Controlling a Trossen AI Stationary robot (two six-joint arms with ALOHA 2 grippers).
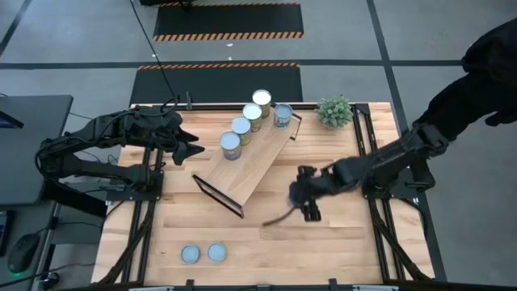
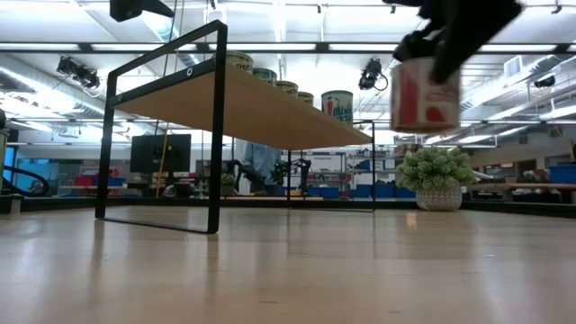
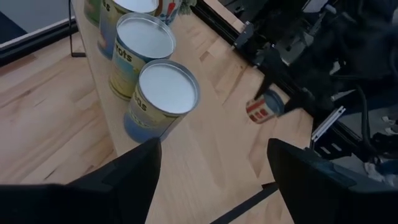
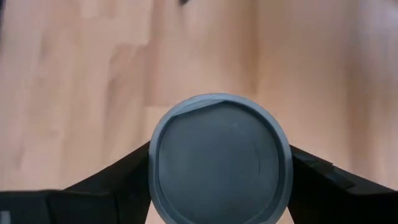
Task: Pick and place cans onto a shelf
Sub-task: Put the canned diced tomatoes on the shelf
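The light-wood shelf (image 1: 252,166) with black frame legs stands slantwise at the table's middle. Several cans (image 1: 241,127) stand upright in a row on its far half, and they also show in the left wrist view (image 3: 163,93). Two more cans (image 1: 203,253) stand on the table near its front edge. My right gripper (image 1: 305,196) is to the right of the shelf, shut on a red-and-white-labelled can (image 2: 425,94). My left gripper (image 1: 191,149) is open and empty at the shelf's left side, near the nearest can of the row. My right gripper pinches the red-and-white can between its two fingers (image 4: 118,177), which lie on opposite sides of the can's wall just below its round top rim (image 4: 152,163). The fingers come from above, pointing down. The can hangs about upright, lifted clear of the table (image 2: 423,126).
A small potted plant (image 1: 334,111) stands at the table's far right corner, right of the shelf's far end. A person in dark clothing (image 1: 485,56) is beyond the table's right side. Bare tabletop (image 1: 323,242) lies in front of the shelf.
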